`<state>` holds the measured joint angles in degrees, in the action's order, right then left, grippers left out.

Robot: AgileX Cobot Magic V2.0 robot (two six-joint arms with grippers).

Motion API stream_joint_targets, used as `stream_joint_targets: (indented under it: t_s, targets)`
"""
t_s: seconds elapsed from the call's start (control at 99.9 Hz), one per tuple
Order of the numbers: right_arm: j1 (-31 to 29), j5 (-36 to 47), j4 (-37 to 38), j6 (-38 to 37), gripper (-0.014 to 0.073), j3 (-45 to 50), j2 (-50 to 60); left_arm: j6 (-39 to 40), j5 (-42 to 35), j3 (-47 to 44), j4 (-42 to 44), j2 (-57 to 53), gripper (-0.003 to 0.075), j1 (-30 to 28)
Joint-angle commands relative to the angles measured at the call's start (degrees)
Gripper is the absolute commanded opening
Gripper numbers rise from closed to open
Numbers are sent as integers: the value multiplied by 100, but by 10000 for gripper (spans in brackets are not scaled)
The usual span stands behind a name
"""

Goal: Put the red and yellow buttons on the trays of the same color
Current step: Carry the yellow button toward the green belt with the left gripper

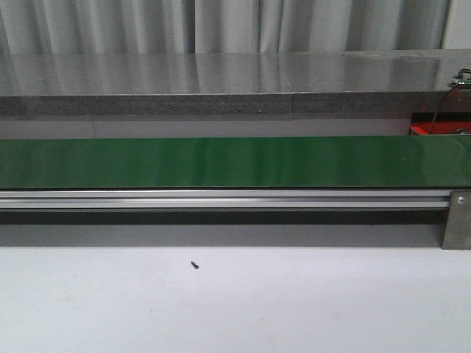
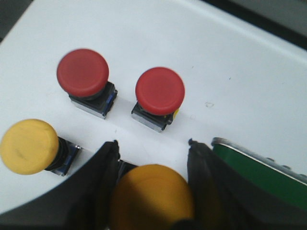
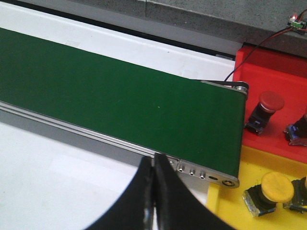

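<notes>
A long green conveyor belt [image 1: 235, 162] with a silver aluminium side rail [image 1: 221, 198] runs across the front view, with bare white table [image 1: 235, 309] before it and a grey stone ledge [image 1: 221, 81] behind. In the right wrist view the belt's end overhangs a red plastic tray [image 3: 273, 72] holding a red mushroom-head button [image 3: 265, 111], and next to it a yellow plastic tray [image 3: 230, 211] holding a yellow mushroom-head button [image 3: 269, 191]; another button sits cut off at the frame edge in each tray. The right gripper [image 3: 153, 187] has its black fingers pressed together, holding nothing. The left gripper [image 2: 152, 158] has its jaws spread around a yellow-capped button [image 2: 151, 196]; whether they touch it I cannot tell. Nearby on the white surface stand two red-capped buttons [image 2: 159, 91] and another yellow-capped button [image 2: 29, 146], set apart from one another
</notes>
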<state>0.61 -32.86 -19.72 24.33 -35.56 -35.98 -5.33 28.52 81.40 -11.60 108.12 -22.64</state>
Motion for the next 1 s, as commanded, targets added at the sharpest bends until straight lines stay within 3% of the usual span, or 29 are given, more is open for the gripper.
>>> stream_joint_targets:
  t_s: [0.0,0.44,0.72,0.991]
  targets:
    - [2,355,-96,24,-96,-142,4,5,-82,175,-94,-696,137,4]
    - [2,355,-96,24,-96,-142,4,-171,1115,165,-370,-1405,137,448]
    - [2,355,-96,24,-96,-142,4,-171,1155,119,-382,-1405,137,1050]
    - [2,355,-96,24,-96,-142,4,-171,821,-374,-382,-1405,137,1220]
